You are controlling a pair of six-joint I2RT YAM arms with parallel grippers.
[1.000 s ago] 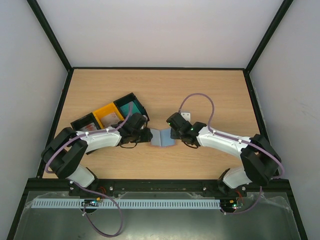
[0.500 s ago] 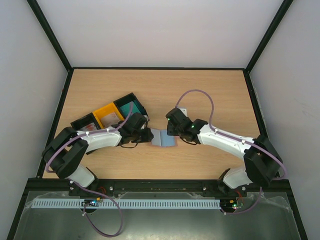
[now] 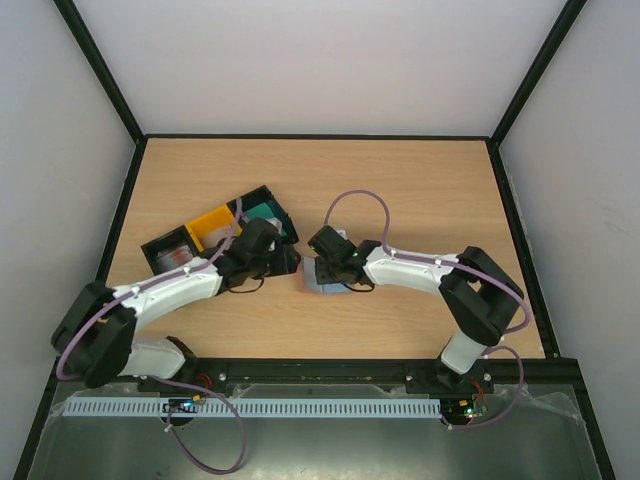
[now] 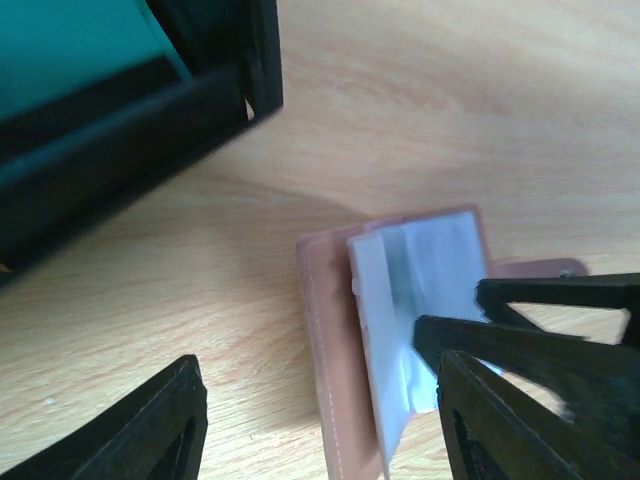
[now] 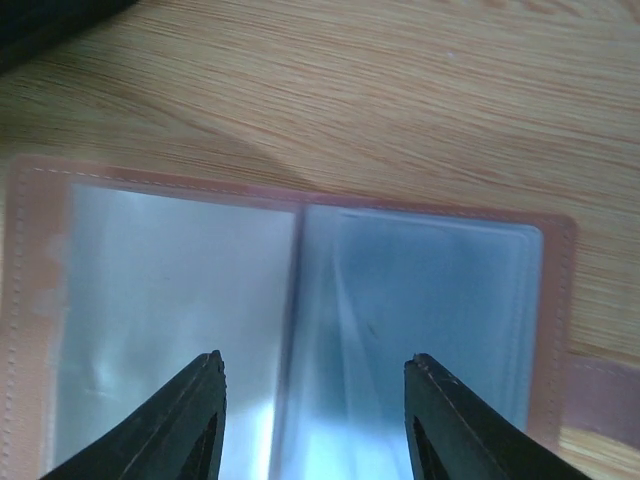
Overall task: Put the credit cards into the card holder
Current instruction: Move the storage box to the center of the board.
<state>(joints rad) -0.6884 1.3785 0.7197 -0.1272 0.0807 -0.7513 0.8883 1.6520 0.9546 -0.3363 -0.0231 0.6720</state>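
The brown card holder [image 3: 320,282] lies open on the table between the two arms, its clear plastic sleeves [image 5: 190,300] facing up. My right gripper [image 5: 316,358] hangs open just above the holder's fold, nothing between its fingers. My left gripper [image 4: 320,420] is open too, at the holder's [image 4: 325,330] left edge, not gripping it. In the left wrist view one sleeve [image 4: 420,290] stands lifted, with the right gripper's black fingers [image 4: 540,330] over it. Credit cards sit in the trays: a teal one [image 3: 263,212] and a red-and-white one [image 3: 172,256].
A row of three joined open trays [image 3: 232,205], black, yellow and black, stands left of the holder, partly under my left arm [image 3: 180,285]. Its black corner [image 4: 262,70] is close to my left gripper. A purple cable [image 3: 355,200] loops above the right wrist.
My right gripper has swung left over the card holder and opened. My left gripper has opened and drawn back slightly from the holder's edge. The holder now lies spread under the right gripper.
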